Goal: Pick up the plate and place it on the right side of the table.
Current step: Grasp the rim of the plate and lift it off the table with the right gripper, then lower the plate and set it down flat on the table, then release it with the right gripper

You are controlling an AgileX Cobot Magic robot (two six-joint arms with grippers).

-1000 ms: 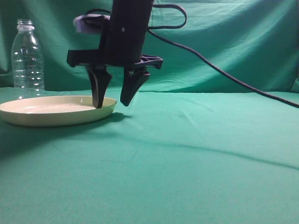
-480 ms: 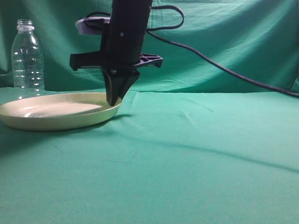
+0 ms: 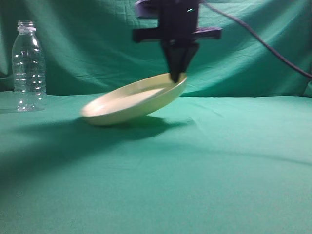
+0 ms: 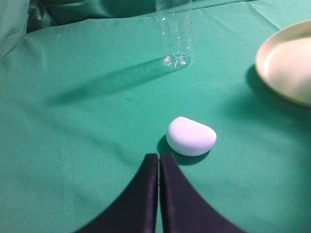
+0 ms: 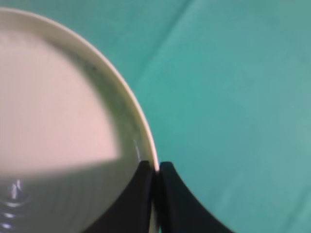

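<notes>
Carrying: the right gripper [image 3: 178, 78] had the plate [image 3: 134, 99] pinched by its rim, jaws closed tight on the edge.
Plate position: it hung tilted, far edge low near the table [image 3: 219, 161], about mid-scene, right of the clear bottle [image 3: 29, 66].
Handling: looked light, stiff plastic; a one-edge hold let it droop and it could swing or slip.
Grip spot: the raised rim was the only purchase.
Left gripper [image 4: 159, 162]: jaws pressed together, empty, hovering by a white rounded object [image 4: 191, 136].
</notes>
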